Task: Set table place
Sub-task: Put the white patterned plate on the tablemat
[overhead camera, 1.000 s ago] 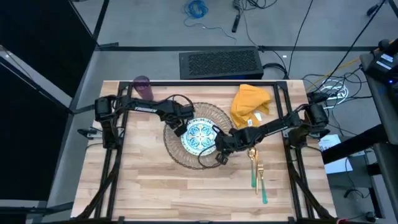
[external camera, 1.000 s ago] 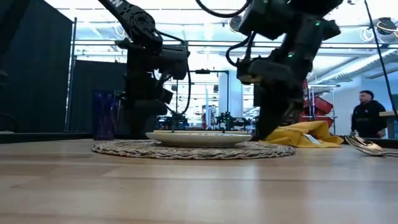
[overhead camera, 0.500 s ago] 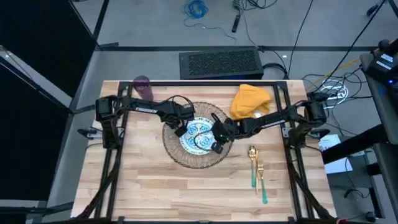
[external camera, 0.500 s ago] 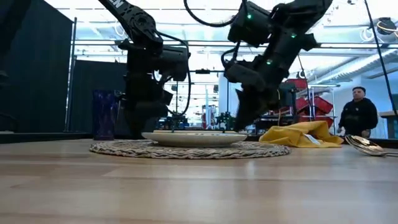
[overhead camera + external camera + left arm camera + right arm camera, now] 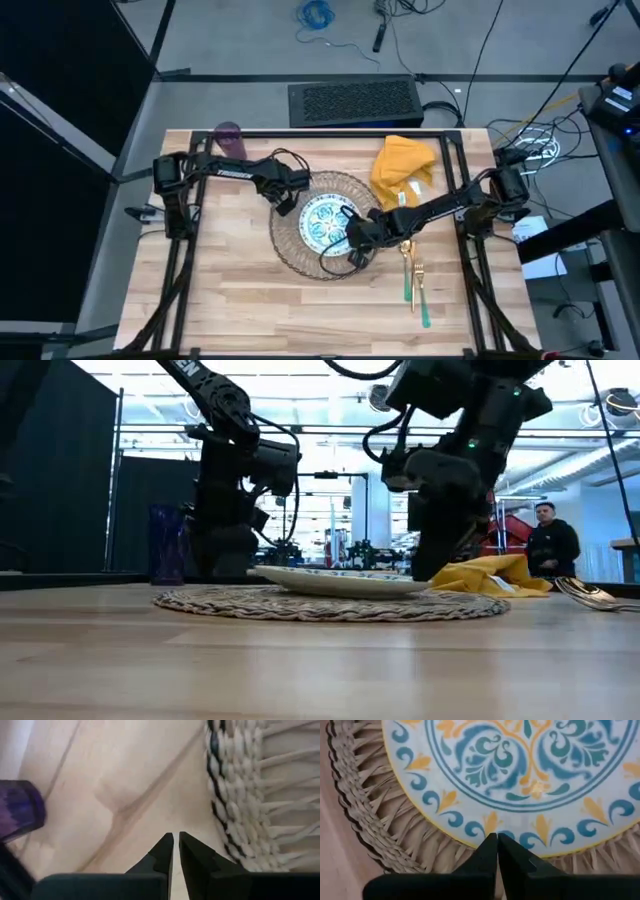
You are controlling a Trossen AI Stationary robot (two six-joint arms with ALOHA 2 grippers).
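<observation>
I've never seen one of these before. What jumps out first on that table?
The teal-patterned plate on the round woven mat at the table's middle, with both dark arms meeting over it: the right gripper shut at the plate's rim, the left gripper beside the mat's edge. Behind lies a mustard napkin.

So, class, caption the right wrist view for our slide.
Right gripper, fingers shut, at the rim of the patterned plate on the woven mat.

no readable text in any view, white lettering on left arm (image 5: 232,173) too small to make out, small tag on yellow napkin (image 5: 412,187) illegible, plate (image 5: 520,780) pattern only
</observation>
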